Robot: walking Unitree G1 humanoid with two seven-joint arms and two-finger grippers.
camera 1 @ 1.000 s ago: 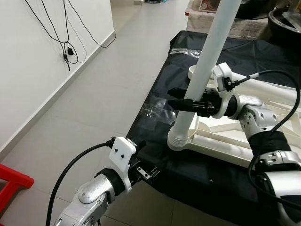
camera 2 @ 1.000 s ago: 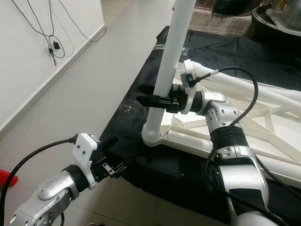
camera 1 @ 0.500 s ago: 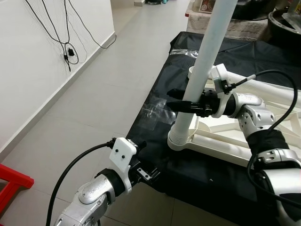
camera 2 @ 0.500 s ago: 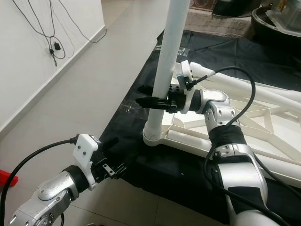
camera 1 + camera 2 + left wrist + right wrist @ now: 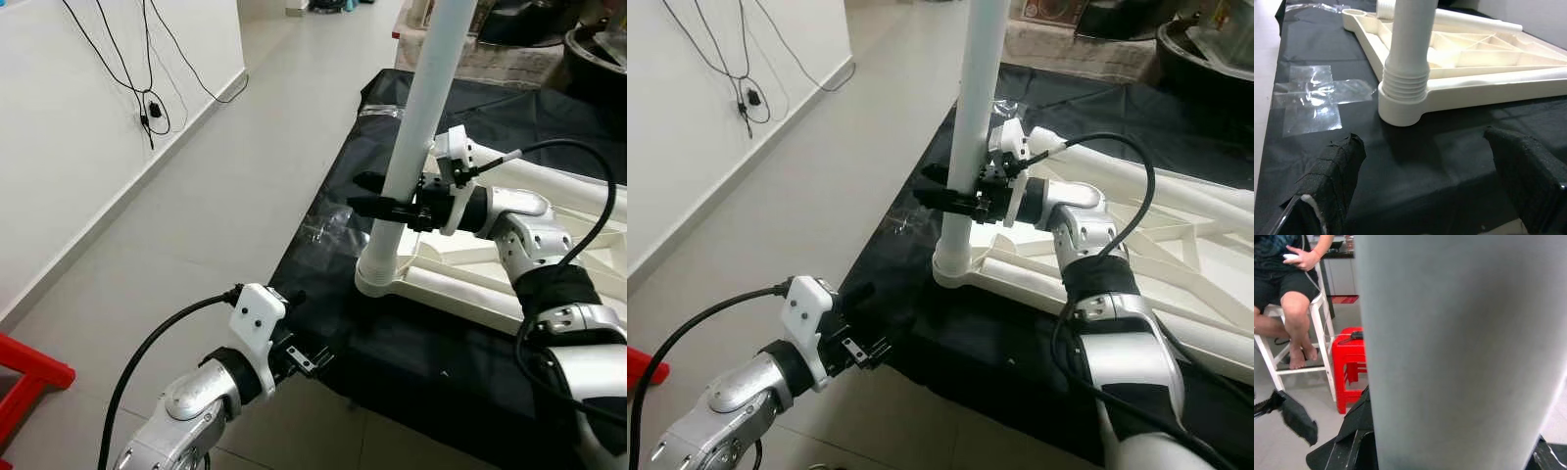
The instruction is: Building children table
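Observation:
A white table leg (image 5: pixel 423 93) stands nearly upright, its ribbed end (image 5: pixel 1406 76) set in the corner socket (image 5: pixel 1400 105) of the white table frame (image 5: pixel 470 284). The frame lies flat on a black sheet (image 5: pixel 431 362). My right gripper (image 5: pixel 377 196) is shut on the table leg a little above the socket, one finger on each side. In the right wrist view the leg (image 5: pixel 1459 347) is very close. My left gripper (image 5: pixel 1425 196) hovers low over the sheet's near edge, open and holding nothing, short of the socket.
Another white leg (image 5: pixel 563 181) lies along the frame's far side. Clear tape (image 5: pixel 1312 100) holds the sheet down. Cables (image 5: pixel 147 108) hang on the left wall above bare tiled floor. A red stool (image 5: pixel 1352 362) and a seated person (image 5: pixel 1288 284) are beyond the leg.
The leg has swung from a lean to nearly upright in the socket, carried by my right gripper. My left arm has stayed put. The camera shifted slightly.

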